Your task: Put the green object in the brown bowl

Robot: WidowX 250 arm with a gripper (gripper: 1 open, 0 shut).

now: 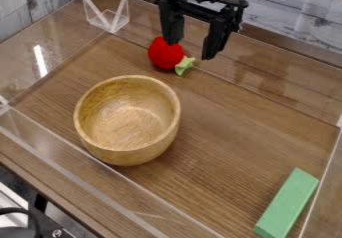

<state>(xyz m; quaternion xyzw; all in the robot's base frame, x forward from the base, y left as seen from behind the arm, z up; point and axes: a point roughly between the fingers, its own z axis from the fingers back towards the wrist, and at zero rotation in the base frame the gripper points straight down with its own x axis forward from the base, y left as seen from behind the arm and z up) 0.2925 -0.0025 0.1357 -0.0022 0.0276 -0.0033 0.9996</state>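
Hanging over the red strawberry toy (164, 52), gripper (194, 44) points down with jaws spread wide, holding nothing, fingers just beside the toy. Green object (289, 204) lies flat near the front right corner, well apart from brown bowl (127, 119) mid-table (254, 132).

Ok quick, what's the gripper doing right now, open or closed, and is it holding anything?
Gripper: open, holding nothing, above the table beside the red toy.
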